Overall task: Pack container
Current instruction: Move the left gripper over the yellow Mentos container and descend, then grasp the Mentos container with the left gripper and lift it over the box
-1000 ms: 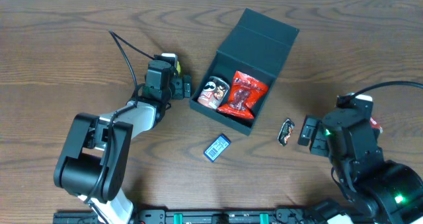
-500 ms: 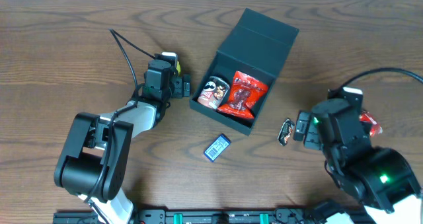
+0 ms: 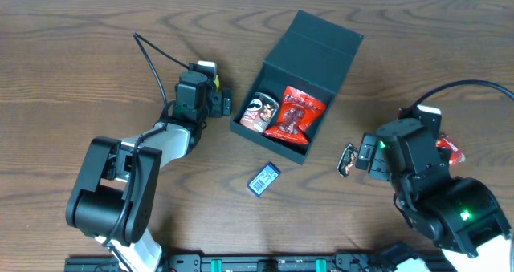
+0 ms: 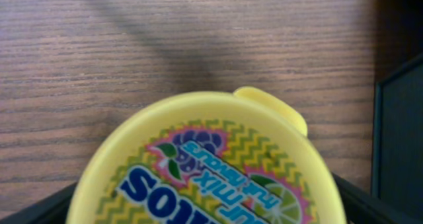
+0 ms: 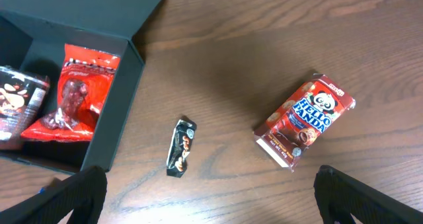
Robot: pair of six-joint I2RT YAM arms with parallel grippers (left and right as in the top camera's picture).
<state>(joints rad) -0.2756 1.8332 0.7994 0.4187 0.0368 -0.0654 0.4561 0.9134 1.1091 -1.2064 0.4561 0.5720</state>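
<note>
The container point(image 3: 320, 49) I am packing is a matte, dark teal-black square box, shallow and rigid. It sits on the table point(image 3: 96, 31) toward the far middle, turned on a diagonal. Its hinged lid is open, folded back toward the far right. Inside, side by side, lie a small crisp can point(image 3: 259, 111) and a red packet point(image 3: 294, 114).

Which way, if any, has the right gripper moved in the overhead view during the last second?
Hardly at all: the right gripper has shifted only slightly left, toward the small dark wrapper, which has not moved.
</note>
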